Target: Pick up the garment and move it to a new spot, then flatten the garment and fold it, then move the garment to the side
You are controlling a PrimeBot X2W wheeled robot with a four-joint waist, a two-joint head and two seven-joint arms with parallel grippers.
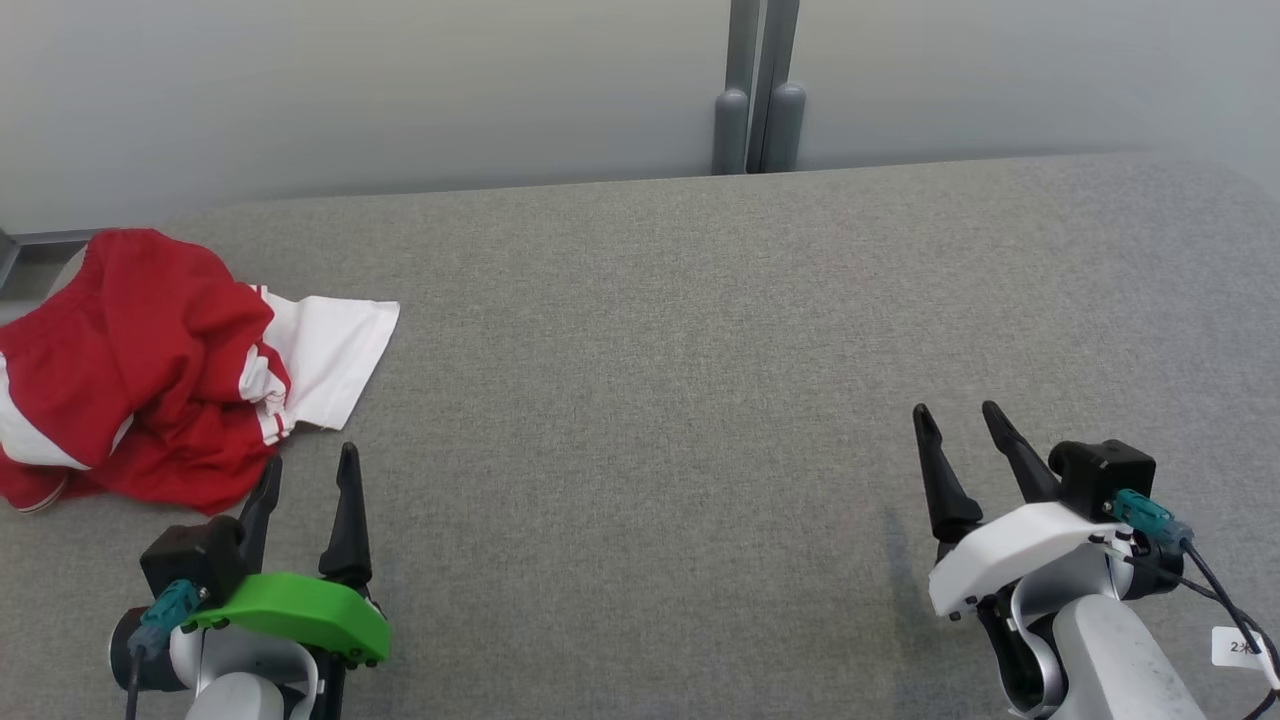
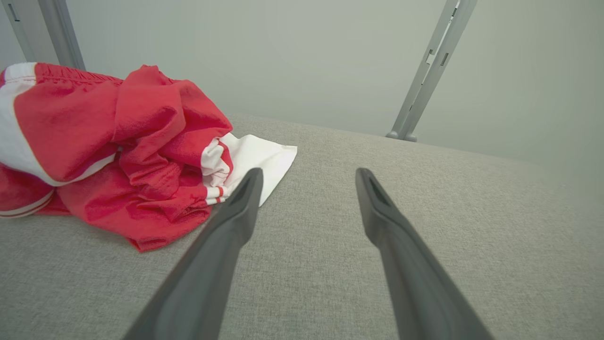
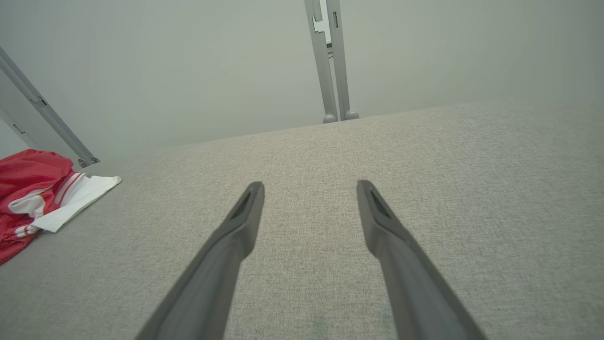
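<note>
Pointing forward, left claw near garment and right claw gape wide, empty.

1. The left gripper had two long, dark, tapering fingers and a bright green plastic cover.
2. The right gripper had a white plastic cover.
3. Its black box-shaped camera housing carried a teal connector and a thin black cable.
4. A small white paper tag with dark writing hung there.

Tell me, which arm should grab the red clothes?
Probably left: the left pincer, open, sits right beside the crumpled red and white garment; the right pincer, also open, is far across the grey table.
</note>
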